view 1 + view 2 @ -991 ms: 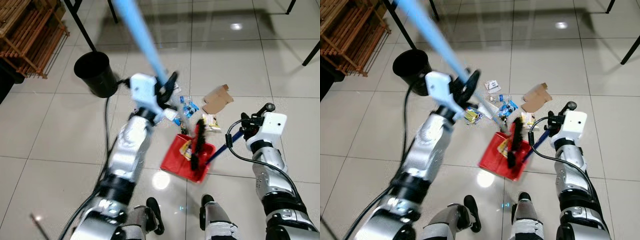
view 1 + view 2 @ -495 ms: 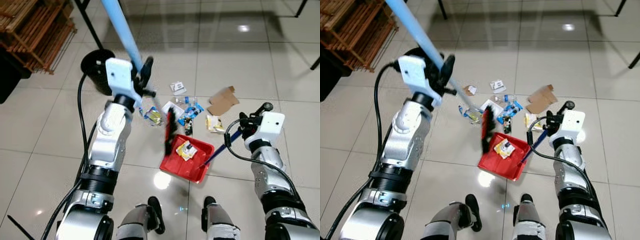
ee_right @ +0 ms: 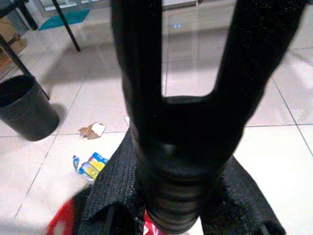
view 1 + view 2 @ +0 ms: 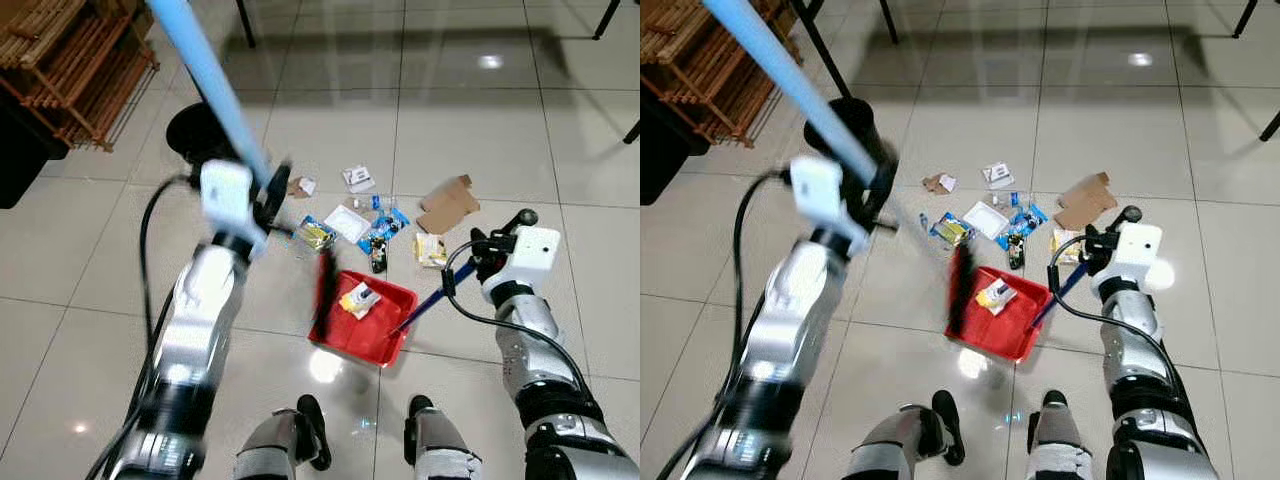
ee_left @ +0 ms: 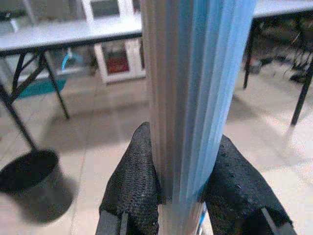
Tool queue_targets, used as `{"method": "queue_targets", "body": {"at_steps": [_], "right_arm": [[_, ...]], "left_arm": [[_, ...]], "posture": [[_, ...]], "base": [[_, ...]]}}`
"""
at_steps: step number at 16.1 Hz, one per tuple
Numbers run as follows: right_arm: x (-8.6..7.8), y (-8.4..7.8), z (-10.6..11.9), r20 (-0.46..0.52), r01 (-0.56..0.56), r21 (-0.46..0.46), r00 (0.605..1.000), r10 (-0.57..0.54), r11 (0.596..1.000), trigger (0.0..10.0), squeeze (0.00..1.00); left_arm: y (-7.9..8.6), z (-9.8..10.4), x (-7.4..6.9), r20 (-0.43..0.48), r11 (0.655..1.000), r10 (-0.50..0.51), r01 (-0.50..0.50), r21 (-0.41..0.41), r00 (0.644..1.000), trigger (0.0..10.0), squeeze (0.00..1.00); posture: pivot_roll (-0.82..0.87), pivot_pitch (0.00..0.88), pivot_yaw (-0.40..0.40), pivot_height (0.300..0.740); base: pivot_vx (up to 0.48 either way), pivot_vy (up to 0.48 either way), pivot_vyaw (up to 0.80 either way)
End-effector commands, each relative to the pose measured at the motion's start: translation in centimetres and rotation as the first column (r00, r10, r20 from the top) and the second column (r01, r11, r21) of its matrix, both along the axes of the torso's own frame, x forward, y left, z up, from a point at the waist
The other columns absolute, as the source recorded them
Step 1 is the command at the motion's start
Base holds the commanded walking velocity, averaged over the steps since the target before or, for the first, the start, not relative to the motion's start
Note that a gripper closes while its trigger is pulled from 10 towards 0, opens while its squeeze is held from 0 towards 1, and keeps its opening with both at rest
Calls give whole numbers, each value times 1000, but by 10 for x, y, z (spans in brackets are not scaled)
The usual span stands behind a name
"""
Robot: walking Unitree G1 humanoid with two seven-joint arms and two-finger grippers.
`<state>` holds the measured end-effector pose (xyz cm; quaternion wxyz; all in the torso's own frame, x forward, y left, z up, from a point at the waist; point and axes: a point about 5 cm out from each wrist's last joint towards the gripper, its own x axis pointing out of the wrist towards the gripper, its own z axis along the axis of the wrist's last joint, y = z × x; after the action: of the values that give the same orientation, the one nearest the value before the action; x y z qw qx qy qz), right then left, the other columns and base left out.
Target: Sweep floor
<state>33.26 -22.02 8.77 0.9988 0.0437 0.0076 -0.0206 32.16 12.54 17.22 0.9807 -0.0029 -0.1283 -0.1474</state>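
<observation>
Mid-sweep, collecting litter into the pan. My left claw (image 5: 178,188) is clamped tight on the broom handle (image 4: 210,85), both pads pressed against the blue-and-silver shaft; the black brush head (image 4: 324,293) hangs at the left rim of the red dustpan (image 4: 362,318), blurred, so I judge it in motion. My right claw (image 3: 176,196) is closed around the black grip of the dustpan handle (image 4: 425,305), the blue shaft running down-left to the pan, which sits on the tiled floor (image 4: 470,130) just ahead of my feet. One yellow-white wrapper (image 4: 360,298) already lies in the pan. Rest of the litter is just beyond the pan's far edge: a yellow packet (image 4: 317,234), a white square sheet (image 4: 351,222), blue wrappers (image 4: 383,226), a small dark item (image 4: 377,258) near the pan lip, a pale packet (image 4: 430,249) to the right, a torn cardboard piece (image 4: 449,203) further right, plus a small card (image 4: 359,179) and a brown scrap (image 4: 298,186) farther out. Black bin (image 4: 200,135) stands far left. Task looks early: most of the pile is still on the floor. Next move, as I read it: lift the brush over the near litter, set it down on the far side of the pile, drag it toward the pan mouth, keep the pan held flat to the tiles so the pieces ride in rather than slip under.
</observation>
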Motion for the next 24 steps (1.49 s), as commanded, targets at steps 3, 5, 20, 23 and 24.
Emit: {"method": "queue_targets", "body": {"at_steps": [3, 5, 20, 23, 24], "right_arm": [[-4, 7, -10, -40, -26, 42, 999, 28, 999, 10000, 0], [-4, 6, -10, -39, -27, 39, 999, 29, 999, 10000, 0], [5, 13, 21, 74, -41, 60, 997, 36, 997, 10000, 0], [5, 12, 22, 67, -36, 57, 997, 32, 998, 10000, 0], [5, 11, 23, 66, -34, 57, 997, 30, 998, 10000, 0]], "left_arm": [[21, -12, -24, -15, 997, 64, -63, 39, 998, 10000, 0], [28, -17, -31, -29, 995, 81, -79, 60, 996, 10000, 0], [36, -49, -49, -138, 981, 173, -159, 109, 975, 10000, 0], [33, -49, -48, -141, 983, 165, -151, 105, 976, 10000, 0], [33, -48, -47, -146, 984, 161, -147, 100, 976, 10000, 0]], "posture": [[-174, 224, 190, 740], [-169, 224, 186, 740], [-183, 227, 166, 740], [-186, 229, 165, 740], [-187, 229, 165, 740]], "base": [[0, 0, 0], [0, 0, 0], [0, 0, 160], [0, 0, 800], [0, 0, 0]]}}
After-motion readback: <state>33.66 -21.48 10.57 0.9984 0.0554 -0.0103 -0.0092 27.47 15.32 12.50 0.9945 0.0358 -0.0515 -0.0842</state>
